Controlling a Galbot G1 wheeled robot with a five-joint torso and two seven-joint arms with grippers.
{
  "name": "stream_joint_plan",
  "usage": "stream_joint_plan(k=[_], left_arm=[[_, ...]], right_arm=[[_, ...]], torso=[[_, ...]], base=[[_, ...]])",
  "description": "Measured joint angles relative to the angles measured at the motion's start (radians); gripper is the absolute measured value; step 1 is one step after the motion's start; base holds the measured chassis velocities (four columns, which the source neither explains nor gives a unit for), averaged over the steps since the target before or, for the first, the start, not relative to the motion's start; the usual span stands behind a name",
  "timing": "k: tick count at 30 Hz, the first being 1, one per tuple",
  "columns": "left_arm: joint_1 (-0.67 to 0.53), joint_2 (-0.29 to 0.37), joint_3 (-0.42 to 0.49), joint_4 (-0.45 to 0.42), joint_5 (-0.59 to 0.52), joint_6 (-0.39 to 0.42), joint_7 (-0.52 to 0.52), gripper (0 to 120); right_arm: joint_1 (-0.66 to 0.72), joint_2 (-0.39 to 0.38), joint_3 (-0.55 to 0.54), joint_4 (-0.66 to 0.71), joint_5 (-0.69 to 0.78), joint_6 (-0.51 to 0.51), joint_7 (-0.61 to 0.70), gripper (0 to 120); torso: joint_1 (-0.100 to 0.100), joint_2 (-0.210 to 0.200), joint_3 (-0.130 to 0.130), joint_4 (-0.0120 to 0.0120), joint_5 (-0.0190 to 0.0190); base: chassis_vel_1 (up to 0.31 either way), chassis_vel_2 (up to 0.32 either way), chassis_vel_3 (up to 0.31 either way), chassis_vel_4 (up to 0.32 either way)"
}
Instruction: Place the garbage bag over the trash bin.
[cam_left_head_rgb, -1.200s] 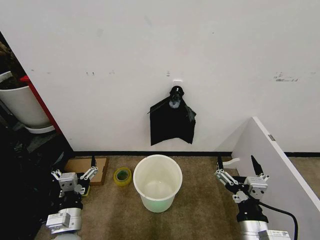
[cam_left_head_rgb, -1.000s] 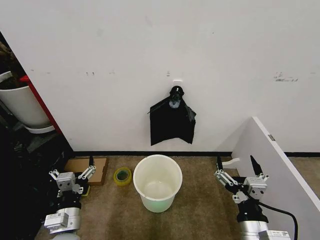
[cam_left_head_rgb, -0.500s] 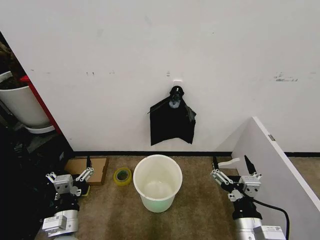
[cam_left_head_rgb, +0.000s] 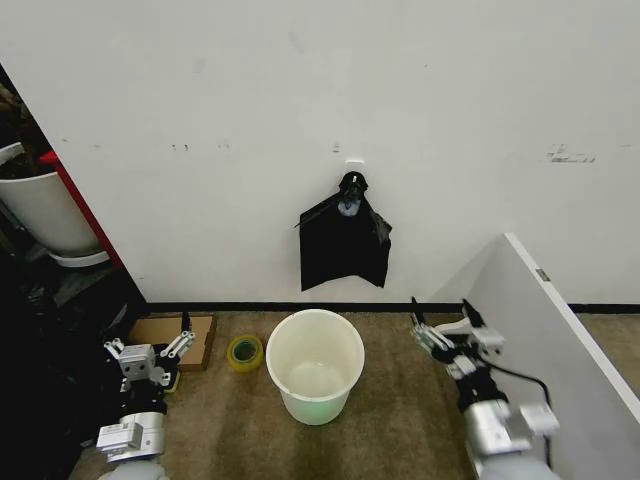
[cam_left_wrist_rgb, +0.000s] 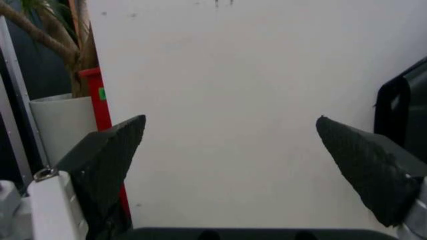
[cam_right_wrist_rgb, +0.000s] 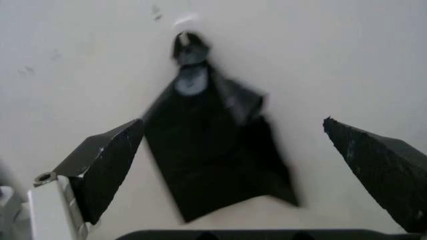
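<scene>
The white wall (cam_left_head_rgb: 200, 120) carries everything for now: the garbage bag (cam_left_head_rgb: 344, 248) hangs flat against it from a small hook, directly above the trash bin (cam_left_head_rgb: 315, 365), which stands upright and unlined on the carpet just below. I judge the bag to be very light, limp and slick, so it will slide and billow rather than hold a shape; I would take it by a lower corner or side edge, where the film hangs free, not at the bunched knot near the hook.

My right end effector (cam_left_head_rgb: 447, 332) is raised just right of the bin, between it and the white panel (cam_left_head_rgb: 560, 330), pointing up toward the wall. In the right wrist view its two dark fingers (cam_right_wrist_rgb: 107, 165) stand wide apart, framing the bag (cam_right_wrist_rgb: 213, 150) without touching it.

My left end effector (cam_left_head_rgb: 150, 352) is raised at the far left, near the flat cardboard (cam_left_head_rgb: 175, 330) and the tape roll (cam_left_head_rgb: 245, 352), fingers (cam_left_wrist_rgb: 110, 160) spread and holding nothing, facing bare wall.
</scene>
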Motion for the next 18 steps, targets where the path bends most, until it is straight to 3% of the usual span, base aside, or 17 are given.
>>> stream_joint_plan(k=[9,13,18], left_arm=[[0.021,-0.028,-0.017,0.003,0.01,-0.004,0.003,100],[0.024,-0.033,-0.016,0.004,0.017,-0.003,0.003,100],[0.031,-0.059,-0.007,0.008,0.048,-0.005,0.002,100]], right_arm=[[0.37,-0.124,-0.152,-0.252,0.373,-0.108,-0.007,100],[0.458,-0.11,-0.188,-0.294,0.519,-0.146,-0.039,100],[0.552,-0.014,-0.199,-0.387,0.718,-0.17,-0.051,100]], torso=[[0.0,0.0,0.0,-0.0001,0.0],[0.0,0.0,0.0,-0.0002,-0.0002],[0.0,0.0,0.0,-0.0004,-0.0001]], base=[[0.0,0.0,0.0,0.0],[0.0,0.0,0.0,0.0],[0.0,0.0,0.0,0.0]])
